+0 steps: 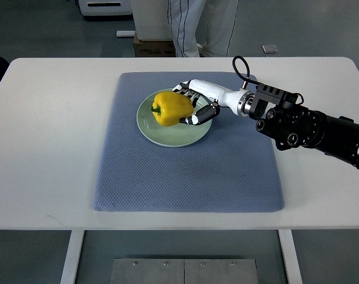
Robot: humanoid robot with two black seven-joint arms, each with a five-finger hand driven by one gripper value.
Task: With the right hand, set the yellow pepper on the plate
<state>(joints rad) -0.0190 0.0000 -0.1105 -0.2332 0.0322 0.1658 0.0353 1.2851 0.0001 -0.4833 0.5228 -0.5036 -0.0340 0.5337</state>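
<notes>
A broad white rectangular table (49,148) fills most of the frame, and a blue-grey textured fabric mat (185,171) covers its middle. Beyond the table's far edge, at the upper centre of the frame, a person in white striped trousers (194,23) stands next to a brown cardboard box (152,46), with a white cabinet base (105,7) in the upper left corner.

The black right arm (321,131) comes in from the right edge and narrows to a white forearm shell with a looped black cable above it. No left arm shows anywhere in the frame.

A round pale green plate (167,137) sits on the upper middle part of the mat. On it, a little above its centre, lies the glossy yellow bell pepper (172,109), green stem turned to the frame's left. The white and black right hand (196,105) wraps the pepper's right side, fingers curled behind it and the thumb pressed at its lower right, so the hand is closed around the fruit.

By my reading the pepper is over the plate and seems to rest on it, so this is the release step. The next move calls for the fingers to spread gently, without nudging the pepper off the plate, and then for the hand to draw back toward the right of the frame
</notes>
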